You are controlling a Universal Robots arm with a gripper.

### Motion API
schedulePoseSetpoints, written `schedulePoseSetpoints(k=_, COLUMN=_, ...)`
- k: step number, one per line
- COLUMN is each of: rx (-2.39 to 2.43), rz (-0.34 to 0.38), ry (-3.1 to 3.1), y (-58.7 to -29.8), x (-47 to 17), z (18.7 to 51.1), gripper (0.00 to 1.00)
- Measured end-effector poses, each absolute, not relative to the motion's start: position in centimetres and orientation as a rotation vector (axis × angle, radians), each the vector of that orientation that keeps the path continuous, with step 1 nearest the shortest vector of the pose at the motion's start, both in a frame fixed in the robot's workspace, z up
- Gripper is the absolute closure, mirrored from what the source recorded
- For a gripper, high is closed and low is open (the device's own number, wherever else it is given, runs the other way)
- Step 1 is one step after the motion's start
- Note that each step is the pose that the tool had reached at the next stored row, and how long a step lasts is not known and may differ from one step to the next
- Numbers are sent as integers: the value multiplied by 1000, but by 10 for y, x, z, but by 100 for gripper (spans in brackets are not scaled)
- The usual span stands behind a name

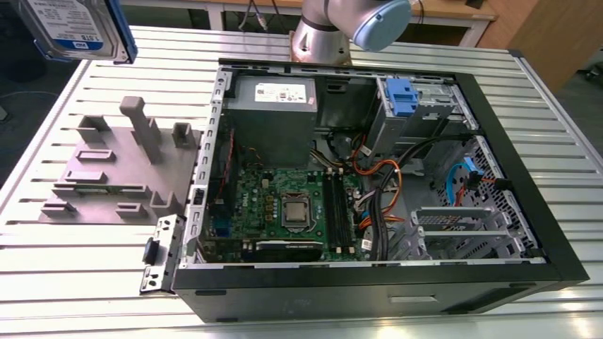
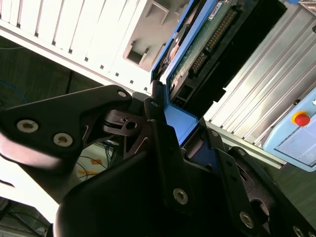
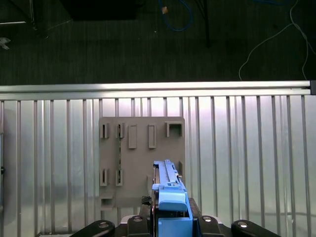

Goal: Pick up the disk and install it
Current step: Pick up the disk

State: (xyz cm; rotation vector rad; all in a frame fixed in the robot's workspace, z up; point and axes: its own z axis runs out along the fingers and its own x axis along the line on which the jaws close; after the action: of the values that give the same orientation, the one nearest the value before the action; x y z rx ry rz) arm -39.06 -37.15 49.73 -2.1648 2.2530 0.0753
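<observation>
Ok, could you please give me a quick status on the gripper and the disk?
Gripper shut on the disk. Disk held aloft over the grey fixture plate, outside the open computer case. Nothing blocking it.

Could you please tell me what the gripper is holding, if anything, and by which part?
The gripper is shut on the disk, clamping its blue carrier at one end.

A: State of the gripper (image 3: 171, 219)?
B: Its fingers (image 2: 160, 123) are clamped on one end of the disk (image 3: 167, 177), which projects past the fingertips. The arm (image 1: 320, 35) stands upright at its base.
</observation>
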Motion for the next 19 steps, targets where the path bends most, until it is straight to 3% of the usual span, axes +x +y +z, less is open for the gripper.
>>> schedulePoseSetpoints(k=19, rx=-2165, rz=75, ry=2253, y=-371, x=-378, z=497, gripper=63)
